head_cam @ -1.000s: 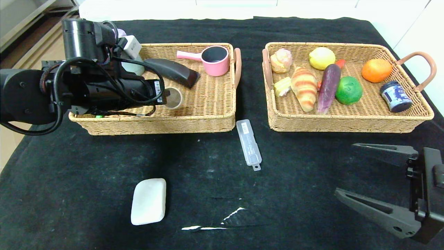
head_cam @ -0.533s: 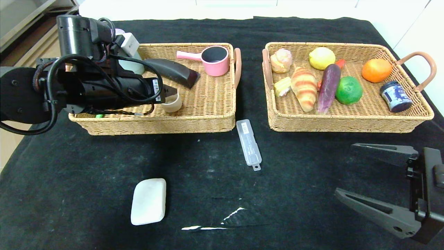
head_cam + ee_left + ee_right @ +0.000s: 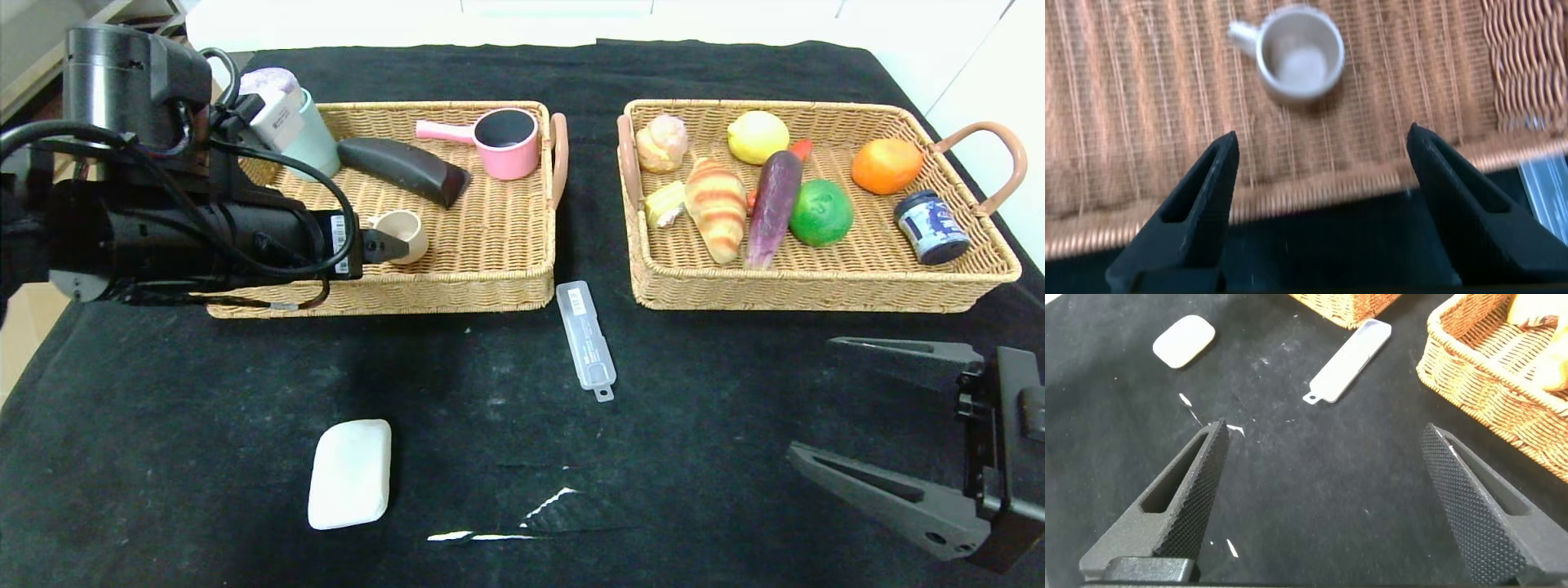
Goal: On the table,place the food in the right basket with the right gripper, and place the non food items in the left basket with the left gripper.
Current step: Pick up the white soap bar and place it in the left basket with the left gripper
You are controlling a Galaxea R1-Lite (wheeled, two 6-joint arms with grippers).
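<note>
Small beige mug (image 3: 404, 235) with a side handle lies on the weave of the left basket (image 3: 457, 286), near its front wall, at 7 o'clock from the pink saucepan (image 3: 508, 139). Nothing grips it. Left gripper (image 3: 1319, 155) sits over the basket's front edge, fingers spread wide, mug beyond the tips. Right gripper (image 3: 824, 408) parked at 4 o'clock above the table, fingers wide apart, empty. White soap bar (image 3: 350, 474) and clear plastic case (image 3: 585, 336) lie on the black cloth.

small beige cup (image 3: 406, 235) upright on the left basket (image 3: 490, 286) floor near its front wall; white soap bar (image 3: 349, 474) and clear plastic case (image 3: 586, 336) on the table.
</note>
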